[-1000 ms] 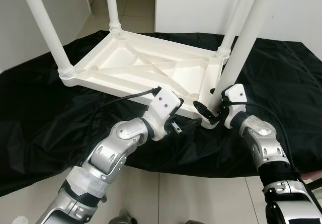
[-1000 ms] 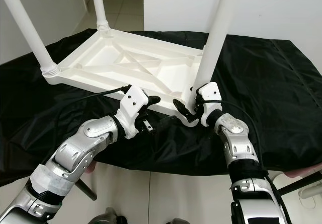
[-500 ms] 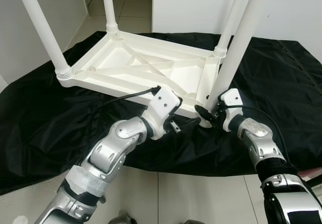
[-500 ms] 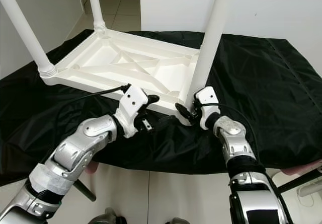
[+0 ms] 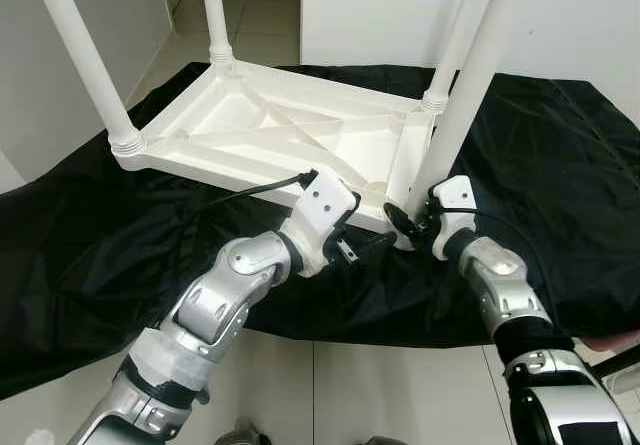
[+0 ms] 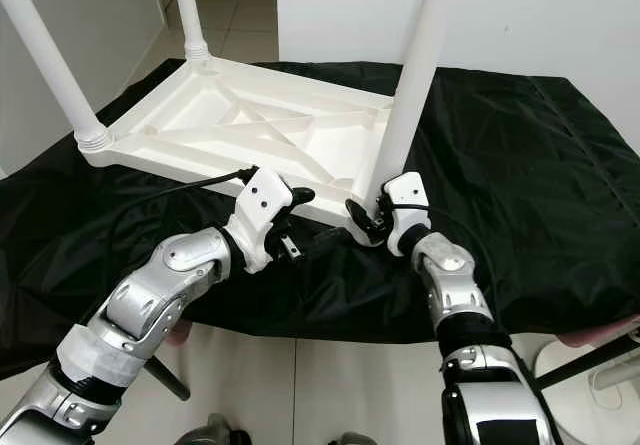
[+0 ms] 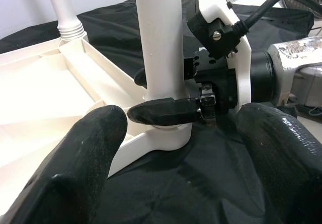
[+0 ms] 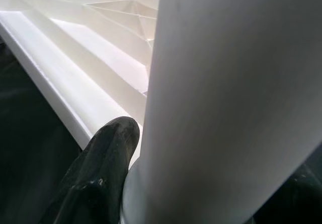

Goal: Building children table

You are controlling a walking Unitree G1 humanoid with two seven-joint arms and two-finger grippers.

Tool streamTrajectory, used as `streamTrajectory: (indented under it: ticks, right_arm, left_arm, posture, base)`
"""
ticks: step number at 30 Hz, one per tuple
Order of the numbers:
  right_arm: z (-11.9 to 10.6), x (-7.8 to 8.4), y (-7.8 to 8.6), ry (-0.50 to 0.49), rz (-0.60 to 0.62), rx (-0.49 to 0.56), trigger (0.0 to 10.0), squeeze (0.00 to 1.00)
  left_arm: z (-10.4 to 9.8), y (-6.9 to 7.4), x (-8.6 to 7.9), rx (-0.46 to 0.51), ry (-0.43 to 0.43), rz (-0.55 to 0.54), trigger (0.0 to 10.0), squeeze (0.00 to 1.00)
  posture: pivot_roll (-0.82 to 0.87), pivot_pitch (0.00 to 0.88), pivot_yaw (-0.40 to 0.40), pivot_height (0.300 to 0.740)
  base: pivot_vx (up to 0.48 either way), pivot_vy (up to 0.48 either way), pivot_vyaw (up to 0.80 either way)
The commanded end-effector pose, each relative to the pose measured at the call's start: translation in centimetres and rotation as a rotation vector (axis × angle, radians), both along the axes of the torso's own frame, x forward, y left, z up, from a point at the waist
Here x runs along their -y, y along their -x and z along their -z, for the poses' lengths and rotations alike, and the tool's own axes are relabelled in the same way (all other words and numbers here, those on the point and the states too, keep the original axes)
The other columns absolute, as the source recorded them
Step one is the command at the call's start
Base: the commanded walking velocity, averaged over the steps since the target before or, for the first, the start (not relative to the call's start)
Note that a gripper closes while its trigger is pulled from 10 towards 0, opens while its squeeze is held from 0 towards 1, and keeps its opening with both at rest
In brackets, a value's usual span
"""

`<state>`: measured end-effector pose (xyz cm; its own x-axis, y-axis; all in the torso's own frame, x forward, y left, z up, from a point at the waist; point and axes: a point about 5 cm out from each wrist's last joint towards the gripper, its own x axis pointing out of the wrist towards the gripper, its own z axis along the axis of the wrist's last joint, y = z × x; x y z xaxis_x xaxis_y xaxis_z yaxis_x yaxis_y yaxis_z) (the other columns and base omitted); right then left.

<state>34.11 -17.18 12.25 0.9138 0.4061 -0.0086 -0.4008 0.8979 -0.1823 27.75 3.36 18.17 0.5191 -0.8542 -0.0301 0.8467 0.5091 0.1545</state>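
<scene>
Right now I have the white table top lying upside down on the black cloth, so its corner sockets face up for the legs. My right gripper clasps the near leg low at its foot, fingers closed around it where it meets the near right corner socket, probably to seat or twist it home. My left gripper waits just beside that corner with its fingers spread wide, holding nothing. Three other legs already stand in their sockets.
</scene>
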Motion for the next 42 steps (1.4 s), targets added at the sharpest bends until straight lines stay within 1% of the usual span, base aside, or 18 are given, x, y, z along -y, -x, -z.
streamTrajectory:
  ticks: [1,2,4,7,8,10,11,14,16,18,20,27,28,37,38,39,41,42]
  right_arm:
    - [0.8,-0.8,0.3,-0.008,0.073,-0.028,10.0,0.00]
    - [1.1,-0.9,0.3,-0.034,0.153,-0.047,10.0,0.00]
    - [1.5,-1.0,0.5,-0.071,0.266,-0.063,10.0,0.00]
    - [1.6,-1.3,0.9,-0.100,0.372,-0.056,10.0,0.00]
    - [1.6,-1.3,0.9,-0.100,0.372,-0.056,10.0,0.00]
    - [1.9,-1.8,1.4,-0.145,0.475,-0.057,10.0,0.00]
    - [1.9,-1.8,1.4,-0.145,0.475,-0.057,10.0,0.00]
    - [1.9,-2.8,2.2,-0.201,0.565,-0.048,10.0,0.00]
    - [1.6,-3.5,2.3,-0.225,0.543,-0.041,10.0,0.00]
    - [1.5,-3.7,2.3,-0.229,0.524,-0.035,10.0,0.00]
    - [1.1,-3.7,2.2,-0.229,0.517,-0.015,10.0,0.00]
    - [0.9,-3.5,2.2,-0.200,0.525,-0.017,10.0,0.00]
    - [0.9,-3.5,2.3,-0.198,0.525,-0.015,10.0,1.00]
    - [0.3,-3.3,2.6,-0.215,0.499,0.014,10.0,1.00]
    - [0.1,-3.1,2.6,-0.230,0.470,0.021,10.0,1.00]
    - [0.1,-3.1,2.6,-0.230,0.470,0.021,10.0,1.00]
    - [-0.3,-2.5,2.3,-0.217,0.403,0.035,10.0,1.00]
    - [-0.3,-2.5,2.3,-0.217,0.403,0.035,10.0,1.00]
  left_arm:
    - [0.4,0.1,0.1,-0.007,-0.028,0.046,10.0,0.00]
    - [0.5,-0.1,0.1,-0.005,-0.028,0.042,10.0,0.00]
    - [0.5,-0.3,0.1,-0.002,-0.028,0.035,10.0,0.00]
    - [0.4,-0.5,-0.1,0.000,-0.028,0.028,10.0,0.00]
    - [0.4,-0.5,-0.1,0.000,-0.028,0.028,10.0,0.00]
    - [0.4,-0.6,-0.1,0.001,-0.028,0.026,10.0,0.00]
    - [0.4,-0.6,-0.1,0.001,-0.028,0.026,10.0,0.00]
    - [0.5,-0.6,-0.2,0.000,-0.032,0.027,10.0,0.00]
    - [0.5,-0.5,-0.2,0.000,-0.032,0.029,10.0,0.00]
    - [0.5,-0.6,-0.2,0.000,-0.032,0.030,10.0,0.00]
    - [0.5,-0.6,-0.2,0.002,-0.033,0.031,10.0,0.00]
    - [0.3,-0.8,-0.2,0.015,-0.027,0.024,10.0,0.00]
    - [0.3,-0.9,-0.2,0.015,-0.026,0.022,10.0,0.00]
    - [0.4,-0.8,-0.2,0.019,-0.025,0.021,10.0,0.00]
    - [0.2,-0.9,-0.2,0.021,-0.025,0.023,10.0,0.00]
    - [0.2,-0.9,-0.2,0.021,-0.025,0.023,10.0,0.00]
    - [0.1,-1.1,-0.1,0.027,-0.024,0.028,10.0,0.00]
    - [0.1,-1.1,-0.1,0.027,-0.024,0.028,10.0,0.00]
  posture:
    - [0.00,0.000,0.017,0.740]
    - [0.00,0.000,0.012,0.740]
    - [0.00,0.000,0.009,0.740]
    - [0.00,0.000,0.010,0.740]
    - [0.00,0.000,0.010,0.740]
    - [0.00,0.000,0.011,0.740]
    - [0.00,0.000,0.011,0.740]
    - [0.00,0.000,0.010,0.740]
    - [0.00,0.000,0.010,0.740]
    - [-0.01,0.000,0.010,0.740]
    - [-0.01,0.000,0.008,0.740]
    - [0.00,0.000,0.000,0.740]
    - [0.00,0.000,0.000,0.740]
    - [0.00,0.000,0.002,0.740]
    - [-0.01,0.000,0.006,0.740]
    - [-0.01,0.000,0.006,0.740]
    - [-0.01,0.000,0.013,0.740]
    - [-0.01,0.000,0.013,0.740]
  base:
    - [0.000,0.000,0.00]
    - [0.000,0.000,0.00]
    - [0.000,0.000,0.00]
    - [0.000,0.000,0.00]
    - [0.000,0.000,0.00]
    - [0.000,0.000,0.00]
    - [0.000,0.000,0.00]
    - [0.000,0.000,0.00]
    - [0.000,0.000,0.00]
    - [0.000,0.000,0.00]
    - [0.000,0.000,0.00]
    - [0.000,0.000,0.00]
    - [0.000,0.000,0.00]
    - [0.000,0.000,0.00]
    - [0.000,0.000,0.00]
    - [0.000,0.000,0.00]
    - [0.000,0.000,0.00]
    - [0.000,0.000,0.00]
